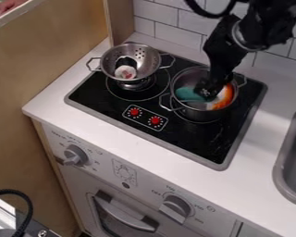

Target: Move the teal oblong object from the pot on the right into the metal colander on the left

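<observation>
Nearest the camera, see a black cable curling at lower left. Now spot small print around the grey oven knobs, too blurred to read. Over to the pot on the hob, handles pointing lower left and upper right. Find the gripper down inside; can't tell whether spread, pressed together or pinching. Beside it, catch a teal piece, roughly crosswise, and an orange-and-white piece, long axis slanting from upper right to lower left.
</observation>
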`<state>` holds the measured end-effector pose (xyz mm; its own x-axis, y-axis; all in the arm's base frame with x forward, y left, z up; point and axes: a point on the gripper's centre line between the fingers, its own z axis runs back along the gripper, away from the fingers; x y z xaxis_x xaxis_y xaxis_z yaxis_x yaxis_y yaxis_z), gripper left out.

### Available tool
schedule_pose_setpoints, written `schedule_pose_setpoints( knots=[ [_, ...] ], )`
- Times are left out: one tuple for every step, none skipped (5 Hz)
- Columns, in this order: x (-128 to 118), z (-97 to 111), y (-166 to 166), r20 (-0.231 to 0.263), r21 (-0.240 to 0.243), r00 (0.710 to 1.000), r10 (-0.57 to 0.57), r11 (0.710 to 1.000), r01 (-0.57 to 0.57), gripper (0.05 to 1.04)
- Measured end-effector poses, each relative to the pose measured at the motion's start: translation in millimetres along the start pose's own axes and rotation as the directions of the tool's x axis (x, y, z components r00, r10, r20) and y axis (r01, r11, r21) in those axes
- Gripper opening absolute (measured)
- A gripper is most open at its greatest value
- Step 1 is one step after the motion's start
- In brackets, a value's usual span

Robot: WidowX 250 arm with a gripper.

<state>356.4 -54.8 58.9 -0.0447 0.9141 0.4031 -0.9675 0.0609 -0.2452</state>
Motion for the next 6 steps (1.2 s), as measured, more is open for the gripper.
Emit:
schedule_pose_setpoints(
  knots=[
    [0, -2, 1, 0.004, 0.004, 1.000, 0.011, 1.000, -0.011, 0.999],
    [0, -7, 2, -0.005, -0.011, 1.000, 0.016, 1.000, -0.016, 0.999],
    [-2, -18, 5, 0.000, -0.017, 1.000, 0.015, 1.000, -0.015, 0.999],
    [0, -19, 3, -0.008, -0.026, 1.000, 0.025, 0.999, -0.025, 0.999],
    [0, -23, 1, -0.014, -0.035, 0.999, 0.036, 0.999, -0.037, 0.967],
    [3, -25, -1, -0.028, -0.039, 0.998, 0.051, 0.998, -0.052, 0.717]
  ],
)
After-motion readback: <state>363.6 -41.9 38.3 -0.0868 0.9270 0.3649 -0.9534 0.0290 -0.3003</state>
